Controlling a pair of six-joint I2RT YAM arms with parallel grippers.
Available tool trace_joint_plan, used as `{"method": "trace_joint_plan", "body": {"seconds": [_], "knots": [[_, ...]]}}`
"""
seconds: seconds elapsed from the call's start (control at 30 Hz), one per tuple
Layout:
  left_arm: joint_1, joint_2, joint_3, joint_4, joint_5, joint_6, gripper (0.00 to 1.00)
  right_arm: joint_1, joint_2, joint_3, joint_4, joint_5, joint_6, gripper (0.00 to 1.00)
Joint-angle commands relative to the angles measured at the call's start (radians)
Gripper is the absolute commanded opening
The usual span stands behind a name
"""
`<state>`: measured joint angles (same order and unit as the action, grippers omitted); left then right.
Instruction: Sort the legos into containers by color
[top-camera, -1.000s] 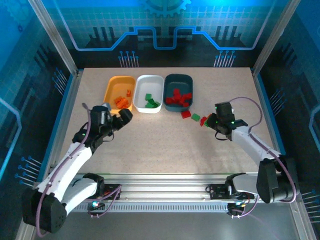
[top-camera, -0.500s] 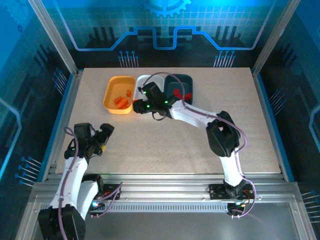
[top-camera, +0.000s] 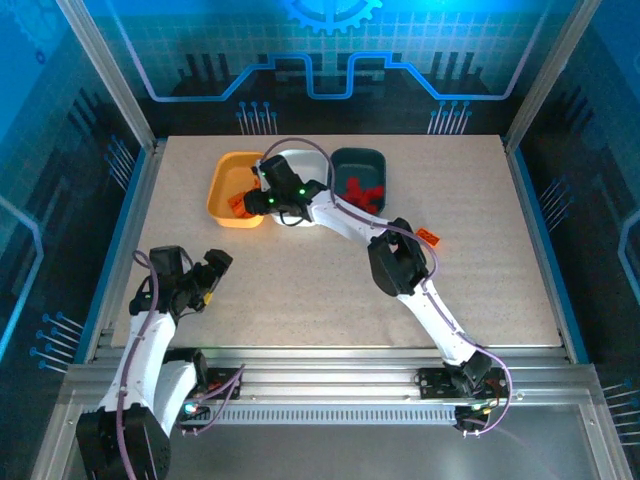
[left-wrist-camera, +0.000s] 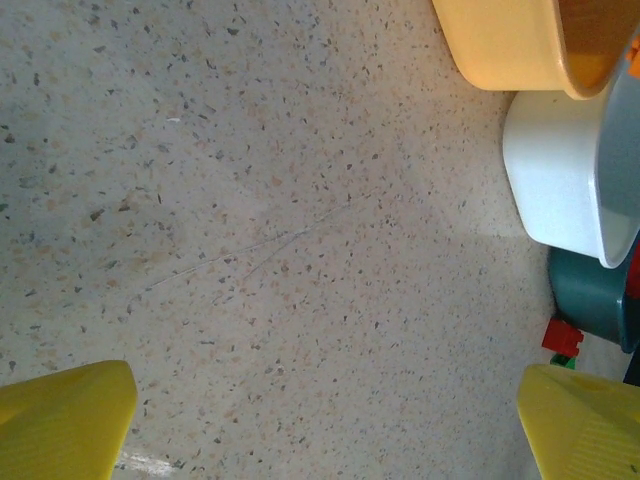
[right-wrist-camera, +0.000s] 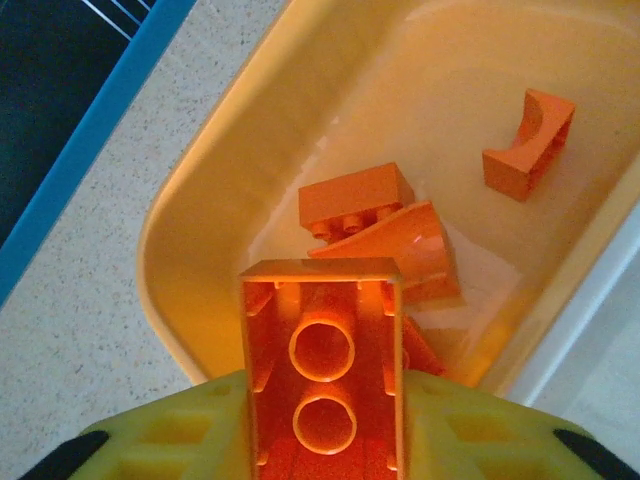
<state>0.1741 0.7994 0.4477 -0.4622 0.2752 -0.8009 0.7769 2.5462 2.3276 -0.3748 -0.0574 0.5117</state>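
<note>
Clamping orange brick (right-wrist-camera: 322, 360) in R gripper (right-wrist-camera: 325, 435), yellow fingers (right-wrist-camera: 180, 440) pressed on both long sides, hollow underside toward wrist cam. Holding it above orange tray (right-wrist-camera: 200, 200), over the tray's 6 o'clock part in R wrist view; can't tell any contact w/ tray. Inside tray, several loose orange pcs (right-wrist-camera: 355, 198): flat block mid-tray, curved pc touching it at 5 o'clock, arch pc apart at 2 o'clock.

From top cam: R arm stretched across to 11 o'clock of table (left-wrist-camera: 300, 250), gripper at orange tray's 4 o'clock edge, just beside white tray (left-wrist-camera: 560, 170). Next in row toward 3 o'clock, teal tray (top-camera: 350, 160) w/ red bricks (top-camera: 362, 190) inside.

Parked at 8 o'clock of table w/ L gripper (top-camera: 212, 280), fingers wide apart, nothing between, bare table below. In L wrist view, fingertips at 7 and 5 o'clock, trays along 3 o'clock edge. On table near teal tray's 7 o'clock: red brick (left-wrist-camera: 562, 335), green brick (left-wrist-camera: 566, 361) touching it.
</note>
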Motion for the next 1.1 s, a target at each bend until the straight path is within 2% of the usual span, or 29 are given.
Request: {"method": "trace_joint_plan", "body": {"seconds": [0.0,0.07,0.13,0.23,0.33,0.47,0.53,0.63,0.73,0.8,0.9,1.07], "knots": [[0.008,0.005,-0.007,0.019,0.044,0.041,0.99,-0.012,0.068,0.123,-0.092,-0.003,-0.018,0.43],[0.008,0.006,-0.005,0.025,0.050,0.044,0.99,-0.013,0.110,0.228,-0.157,-0.005,-0.006,0.52],[0.008,0.006,-0.005,0.046,0.071,0.044,0.99,-0.013,0.135,0.334,-0.218,-0.003,-0.011,0.57],[0.008,0.009,-0.004,0.067,0.098,0.033,0.99,-0.017,0.081,0.325,-0.240,0.024,-0.009,0.59],[0.007,0.008,-0.004,0.076,0.115,0.026,0.99,-0.021,-0.067,0.127,-0.189,0.048,-0.005,0.57],[-0.019,0.003,-0.014,0.112,0.145,0.001,0.99,-0.022,-0.396,-0.316,0.012,0.131,-0.006,0.56],[-0.070,0.003,-0.017,0.143,0.141,-0.018,0.99,-0.039,-0.553,-0.524,0.060,0.205,0.008,0.57],[-0.213,0.009,-0.010,0.204,0.079,-0.037,0.99,-0.096,-0.758,-0.815,0.087,0.306,0.068,0.58],[-0.394,0.050,0.010,0.270,-0.026,-0.037,0.99,-0.198,-0.932,-1.082,0.072,0.405,0.150,0.60],[-0.495,0.111,0.031,0.321,-0.079,-0.027,0.99,-0.312,-1.025,-1.230,0.036,0.416,0.236,0.64],[-0.602,0.231,0.079,0.390,-0.119,-0.008,0.99,-0.478,-1.099,-1.374,0.017,0.358,0.263,0.67],[-0.726,0.427,0.175,0.466,-0.133,0.009,0.99,-0.650,-1.074,-1.398,-0.025,0.298,0.192,0.72]]}}
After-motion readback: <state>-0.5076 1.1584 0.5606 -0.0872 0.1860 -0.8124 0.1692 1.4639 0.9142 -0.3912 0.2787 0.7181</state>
